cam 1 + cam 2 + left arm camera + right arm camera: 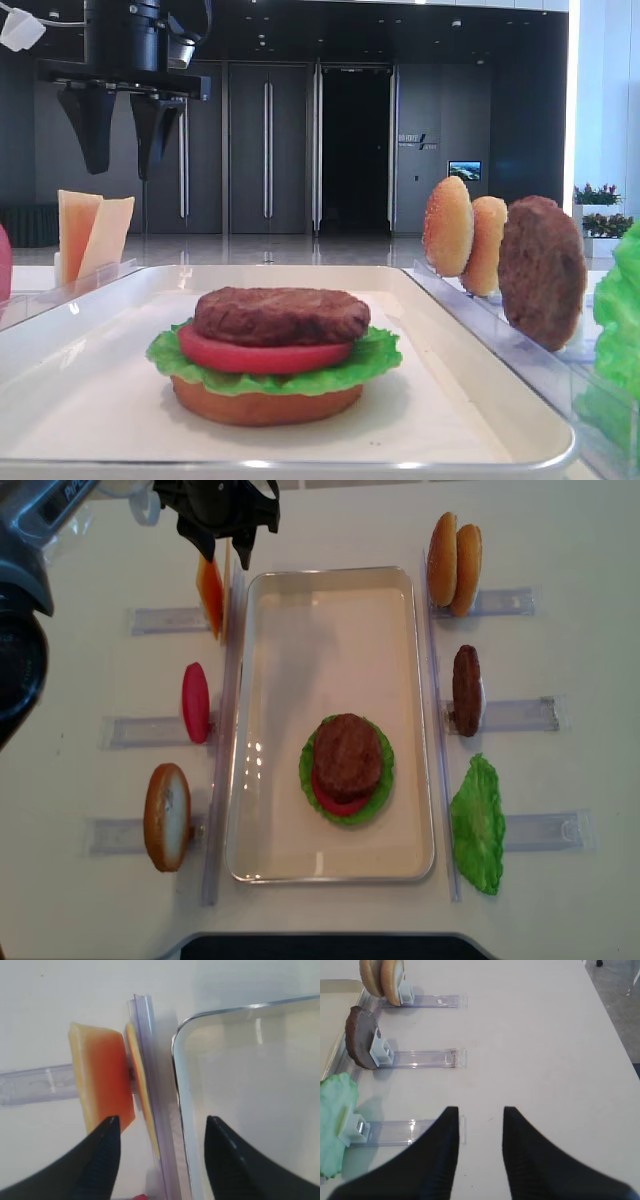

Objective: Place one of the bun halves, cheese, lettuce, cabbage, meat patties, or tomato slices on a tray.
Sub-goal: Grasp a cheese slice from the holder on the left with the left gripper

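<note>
Left gripper (162,1132) fills the bottom of the left wrist view with its jaws spread wide, holding nothing; one dark fingertip sits just in front of the cheese (102,1077), the other over the tray (240,1085) corner. Two cheese slices stand on edge in a clear rack (150,1090) beside the tray's rim. In the overhead view this gripper hangs at upper left, above the cheese and the tray's upper left corner. Right gripper (480,1125), low in its wrist view, is also spread and empty over bare surface (545,1050). On the tray, lower middle, sits a stack: bun (265,402), lettuce (375,355), tomato (262,356), patty (282,315) on top. Farther right, racks hold a loose lettuce leaf (478,825), a patty (466,690) and two buns (454,564).
</note>
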Controlling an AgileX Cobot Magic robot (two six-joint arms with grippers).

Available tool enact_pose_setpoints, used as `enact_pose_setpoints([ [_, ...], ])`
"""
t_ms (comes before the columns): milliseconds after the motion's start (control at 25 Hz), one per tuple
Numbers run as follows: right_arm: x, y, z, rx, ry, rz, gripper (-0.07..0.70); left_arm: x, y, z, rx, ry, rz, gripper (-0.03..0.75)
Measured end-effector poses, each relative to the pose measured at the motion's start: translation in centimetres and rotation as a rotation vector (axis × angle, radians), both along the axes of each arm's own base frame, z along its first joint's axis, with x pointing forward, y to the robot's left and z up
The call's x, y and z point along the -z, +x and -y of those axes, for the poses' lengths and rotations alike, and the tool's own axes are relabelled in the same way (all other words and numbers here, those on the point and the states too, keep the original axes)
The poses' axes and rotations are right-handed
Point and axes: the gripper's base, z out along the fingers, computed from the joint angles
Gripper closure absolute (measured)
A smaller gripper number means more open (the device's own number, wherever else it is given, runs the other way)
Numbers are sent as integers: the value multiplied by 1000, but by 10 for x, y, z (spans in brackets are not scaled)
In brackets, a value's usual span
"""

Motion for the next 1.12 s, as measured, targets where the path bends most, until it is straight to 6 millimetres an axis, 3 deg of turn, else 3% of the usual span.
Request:
enact_pose_setpoints([
  [1120,0,0,0,0,0,0,391,52,18,2,25,86,-44,305],
])
